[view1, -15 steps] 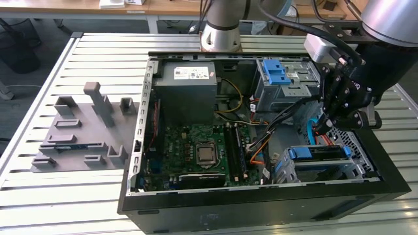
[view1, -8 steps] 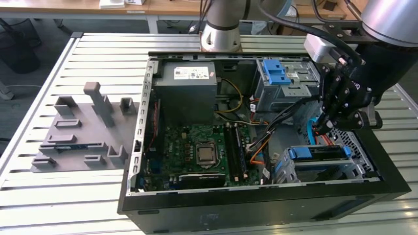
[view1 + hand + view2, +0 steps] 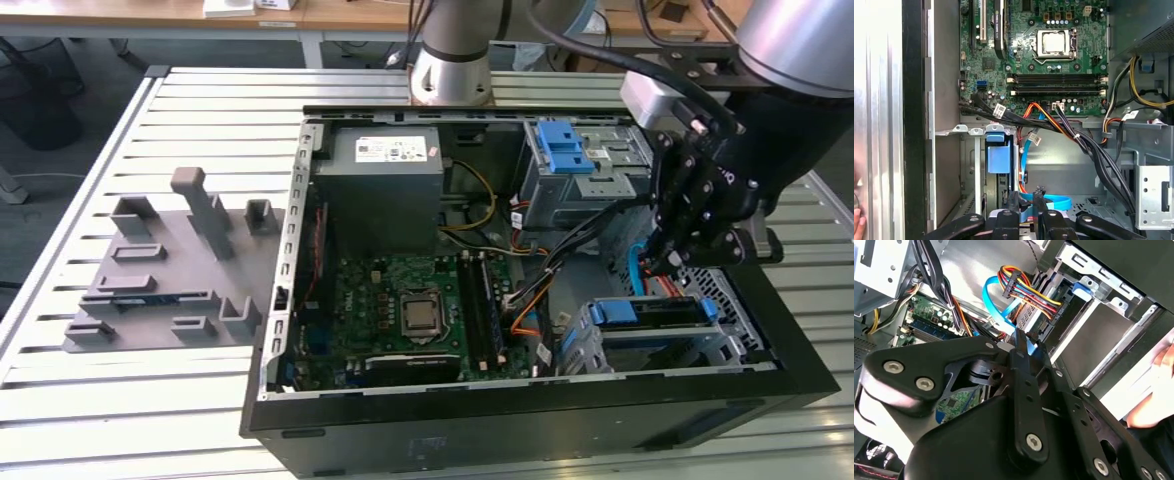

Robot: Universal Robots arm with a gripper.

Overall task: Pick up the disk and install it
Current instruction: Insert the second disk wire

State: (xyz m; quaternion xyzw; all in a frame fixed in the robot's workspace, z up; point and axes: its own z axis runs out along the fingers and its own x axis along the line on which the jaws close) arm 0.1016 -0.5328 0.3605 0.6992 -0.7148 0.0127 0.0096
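Hovering beside the disk (image 3: 647, 312) in its bay (image 3: 747, 345), gripper (image 3: 1026, 200) with jaws narrowly open in front of blue cable (image 3: 1054, 203)

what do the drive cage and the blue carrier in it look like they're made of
Drive cage: bare sheet metal, likely steel, judging by its dull grey sheen, folded edges and punched holes. Blue carrier: apparently moulded plastic, with uniform matte blue colour and rounded edges.

slatted metal table (image 3: 160, 400), open computer case (image 3: 534, 420), grey fixture (image 3: 167, 270)
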